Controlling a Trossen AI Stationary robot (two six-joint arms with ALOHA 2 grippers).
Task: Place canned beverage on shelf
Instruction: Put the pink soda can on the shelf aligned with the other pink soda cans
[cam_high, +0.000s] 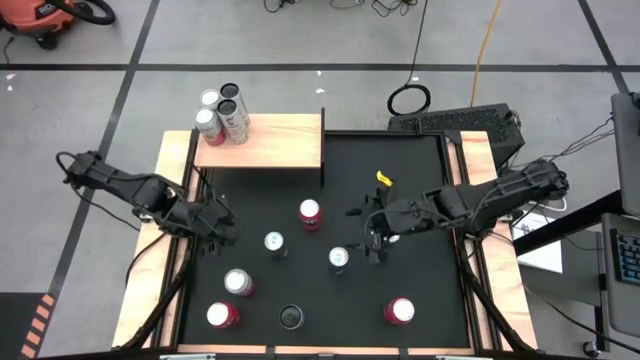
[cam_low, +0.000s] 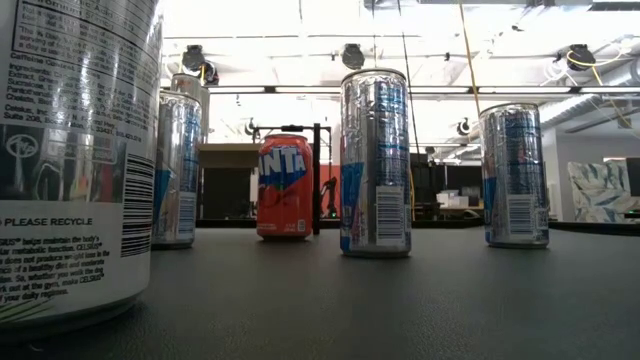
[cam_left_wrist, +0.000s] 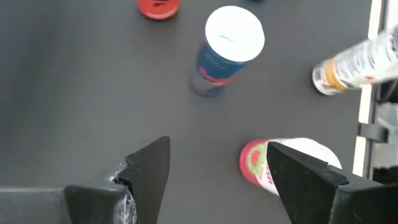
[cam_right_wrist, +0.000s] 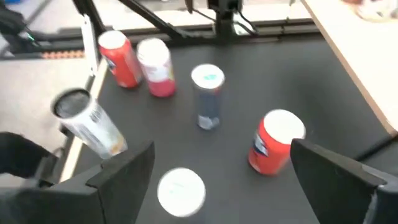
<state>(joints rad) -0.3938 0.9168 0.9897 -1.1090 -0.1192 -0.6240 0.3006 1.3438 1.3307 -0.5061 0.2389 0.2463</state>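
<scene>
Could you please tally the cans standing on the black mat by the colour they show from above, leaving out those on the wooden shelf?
Red cans: 3
Silver cans: 4
Black-topped can: 1
Total on the black mat: 8

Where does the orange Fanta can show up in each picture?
High view: Fanta can, mid-table, near the shelf.
Low view: far back, left of centre.
Left wrist view: probably the red can farthest ahead.
Right wrist view: the orange can close ahead.
Shared landmark: slim blue can beside it.
</scene>
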